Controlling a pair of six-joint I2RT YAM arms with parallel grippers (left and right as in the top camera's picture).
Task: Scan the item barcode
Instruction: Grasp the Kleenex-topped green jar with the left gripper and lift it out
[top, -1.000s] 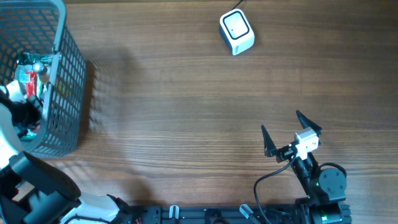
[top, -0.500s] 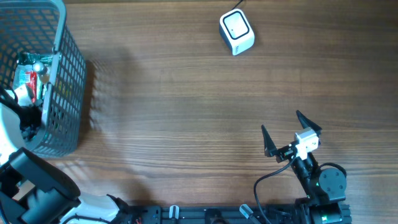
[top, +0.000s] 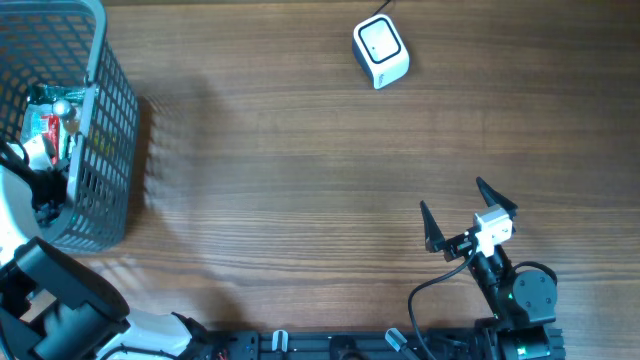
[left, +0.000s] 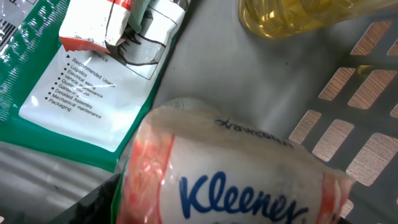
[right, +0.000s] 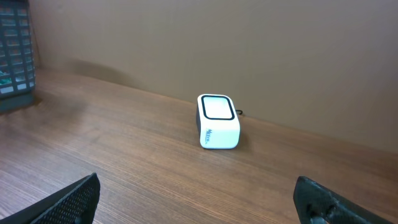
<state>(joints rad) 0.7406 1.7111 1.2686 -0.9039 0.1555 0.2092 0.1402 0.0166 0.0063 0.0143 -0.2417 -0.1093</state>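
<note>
A white Kleenex tissue pack (left: 236, 174) with red ends lies on the basket floor and fills the bottom of the left wrist view. My left gripper (top: 44, 188) is down inside the grey mesh basket (top: 105, 110), its jaws on either side of this pack. One dark finger (left: 93, 202) shows at the pack's left end; the other is hidden, so the grip is unclear. The white barcode scanner (top: 381, 52) sits at the table's far side, also ahead of my right gripper (right: 196, 183). That gripper (top: 451, 193) hovers open and empty near the front right.
In the basket lie a green-and-white packet (left: 62, 81), a red-and-white box (left: 99, 25) and a bottle of yellow liquid (left: 292, 15). The basket walls stand close around the left gripper. Bare wooden table (top: 280, 170) spans between basket and scanner.
My left arm has sunk a little lower inside the basket. The right arm and the scanner have not moved.
</note>
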